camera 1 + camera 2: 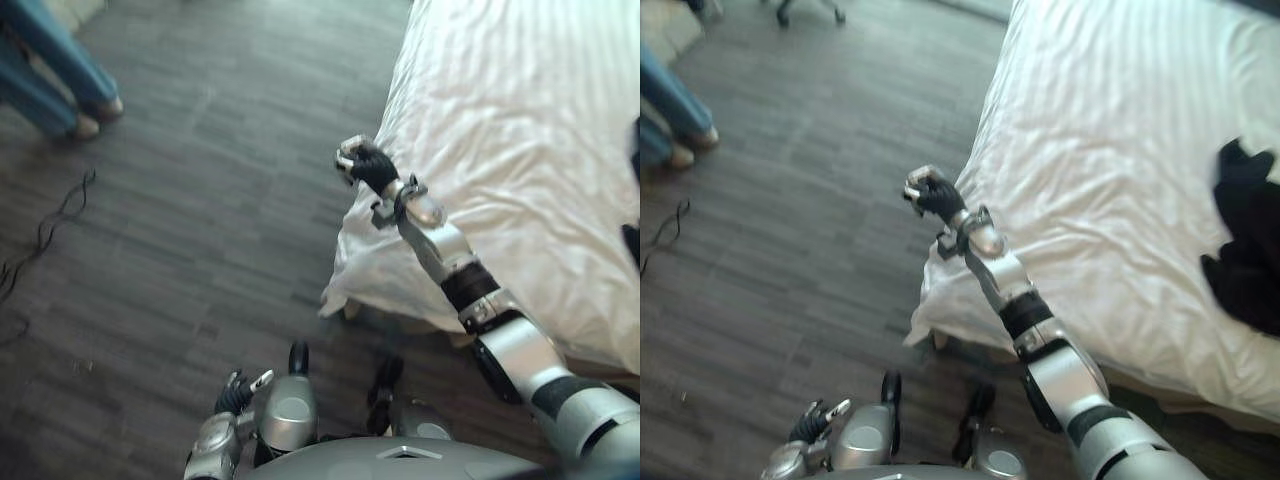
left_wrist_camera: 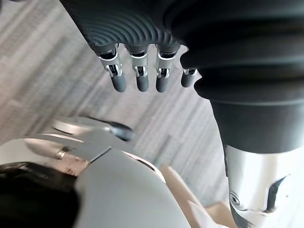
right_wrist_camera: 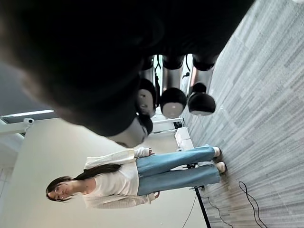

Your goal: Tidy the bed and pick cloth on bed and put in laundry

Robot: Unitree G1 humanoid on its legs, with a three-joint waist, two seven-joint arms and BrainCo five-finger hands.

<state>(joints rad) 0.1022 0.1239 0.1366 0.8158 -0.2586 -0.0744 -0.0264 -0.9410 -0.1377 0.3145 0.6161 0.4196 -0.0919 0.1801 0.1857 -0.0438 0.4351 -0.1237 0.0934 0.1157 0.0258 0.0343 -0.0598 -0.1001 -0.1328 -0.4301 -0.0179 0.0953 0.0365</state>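
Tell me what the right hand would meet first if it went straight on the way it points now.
Nothing close, it seems: the right hand, by the corner of the bed, points out over the floor. Farther along that line stands a person, the first thing it might reach; depth is unclear.

Lighting, as I read it: bright; white bed (image 1: 1120, 150) glares, washed out; floor (image 1: 200, 200) dimmer; soft shadow beneath bed edge.
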